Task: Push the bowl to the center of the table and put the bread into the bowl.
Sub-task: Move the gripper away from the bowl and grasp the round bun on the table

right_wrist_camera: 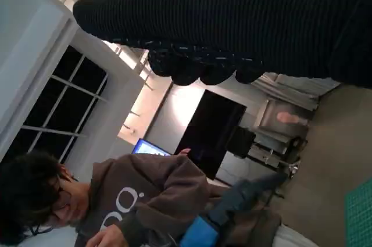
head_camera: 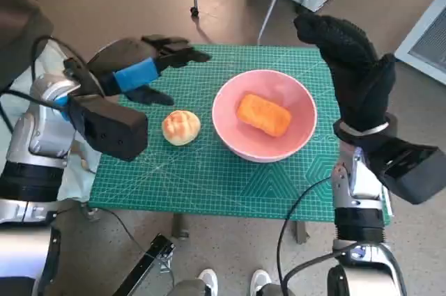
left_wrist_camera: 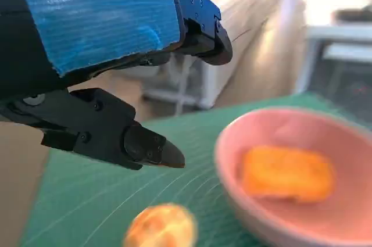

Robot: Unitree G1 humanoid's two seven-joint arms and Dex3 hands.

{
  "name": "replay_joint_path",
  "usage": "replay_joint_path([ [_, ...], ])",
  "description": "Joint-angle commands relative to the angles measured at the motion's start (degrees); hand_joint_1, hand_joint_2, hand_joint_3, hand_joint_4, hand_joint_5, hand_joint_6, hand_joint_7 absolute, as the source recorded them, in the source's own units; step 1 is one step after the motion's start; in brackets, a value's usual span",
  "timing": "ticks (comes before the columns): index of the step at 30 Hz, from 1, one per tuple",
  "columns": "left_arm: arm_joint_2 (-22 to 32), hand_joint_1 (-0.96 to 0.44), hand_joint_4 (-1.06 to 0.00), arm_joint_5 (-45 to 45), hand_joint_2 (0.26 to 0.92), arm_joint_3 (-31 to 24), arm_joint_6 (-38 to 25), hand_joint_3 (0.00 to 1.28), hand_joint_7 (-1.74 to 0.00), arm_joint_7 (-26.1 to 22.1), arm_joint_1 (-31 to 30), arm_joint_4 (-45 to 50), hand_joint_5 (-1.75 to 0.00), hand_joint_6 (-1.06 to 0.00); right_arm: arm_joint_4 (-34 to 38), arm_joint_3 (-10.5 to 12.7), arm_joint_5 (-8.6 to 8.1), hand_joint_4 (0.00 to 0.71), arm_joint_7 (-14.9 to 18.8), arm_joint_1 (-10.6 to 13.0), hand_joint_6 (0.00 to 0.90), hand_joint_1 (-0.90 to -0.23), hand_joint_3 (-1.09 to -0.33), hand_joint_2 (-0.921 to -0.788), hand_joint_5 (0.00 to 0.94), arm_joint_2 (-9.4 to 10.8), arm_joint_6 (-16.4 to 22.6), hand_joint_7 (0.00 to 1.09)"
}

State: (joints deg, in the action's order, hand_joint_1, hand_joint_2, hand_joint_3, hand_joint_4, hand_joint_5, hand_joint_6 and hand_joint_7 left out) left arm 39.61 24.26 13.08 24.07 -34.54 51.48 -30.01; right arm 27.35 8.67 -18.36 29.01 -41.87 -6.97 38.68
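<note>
From the head view, the pink bowl (head_camera: 265,115) is sitting mid-surface, holding an orange bread (head_camera: 263,114); a round bun (head_camera: 181,127) is lying just beside it. Both hands are hovering released, left hand (head_camera: 143,69) and right hand (head_camera: 352,66). The right wrist view is showing a seated person (right_wrist_camera: 116,206).

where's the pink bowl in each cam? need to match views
Head view: pink bowl right of the table's centre on the green mat, an orange bread piece inside it.
Left wrist view: bowl at lower right, blurred, same orange piece inside.
Right wrist view: bowl not in it.
Shared landmark: the round bun beside the bowl, also in the left wrist view.
</note>
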Motion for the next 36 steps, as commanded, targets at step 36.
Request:
replay_joint_path([
  [36, -11.1, -0.13, -0.30, 8.8, 0.883, 10.8, -5.0, 0.00, -0.24, 6.1, 4.0, -24.8, 0.00, -0.32, -0.5, -0.2, -0.14, 0.220, 1.3, 0.3, -0.001, -0.695, -0.720, -0.921, 0.057, -1.4, -0.8, 0.73],
])
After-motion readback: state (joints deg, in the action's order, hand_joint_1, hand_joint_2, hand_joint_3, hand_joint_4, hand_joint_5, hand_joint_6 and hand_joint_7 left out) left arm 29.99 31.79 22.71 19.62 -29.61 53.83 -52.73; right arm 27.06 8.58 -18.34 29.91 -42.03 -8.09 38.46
